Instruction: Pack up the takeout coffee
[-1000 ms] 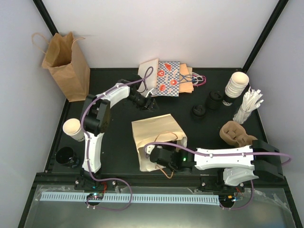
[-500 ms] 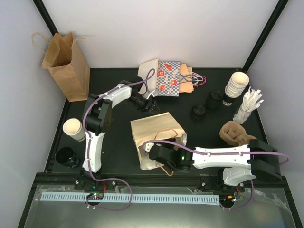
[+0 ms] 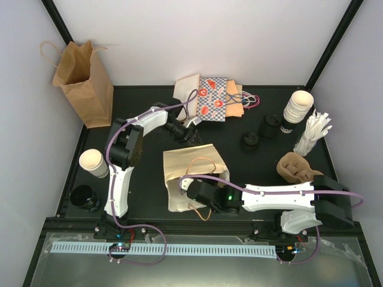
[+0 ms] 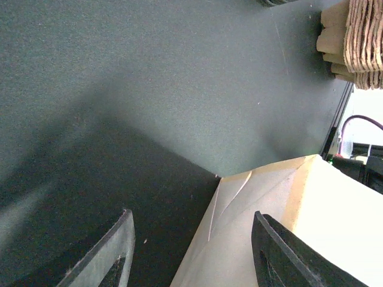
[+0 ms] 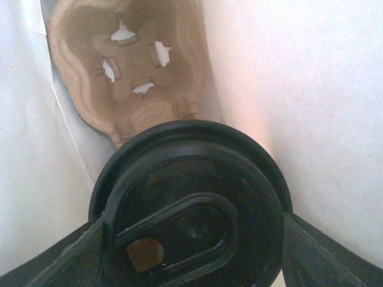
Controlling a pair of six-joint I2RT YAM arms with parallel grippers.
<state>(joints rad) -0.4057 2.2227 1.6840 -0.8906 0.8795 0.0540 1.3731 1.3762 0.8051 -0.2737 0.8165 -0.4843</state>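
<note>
A cream paper bag lies on its side mid-table, mouth toward the arms. My right gripper is inside that mouth. In the right wrist view my right gripper is shut on a takeout coffee cup, of which only the black lid shows. A brown pulp cup carrier lies deeper in the bag. My left gripper is open at the bag's far edge. In the left wrist view my left gripper straddles the bag's corner. An open white cup stands at the left.
A stack of white cups and a bundle of white sticks stand at the right. Black lids and another pulp carrier are nearby. A brown bag stands back left. Patterned flat bags lie at the back.
My right gripper has pushed left, deeper into the bag, and the bag has slid a little left. The left gripper has moved a little closer to the bag's far edge, its jaws slightly narrower.
</note>
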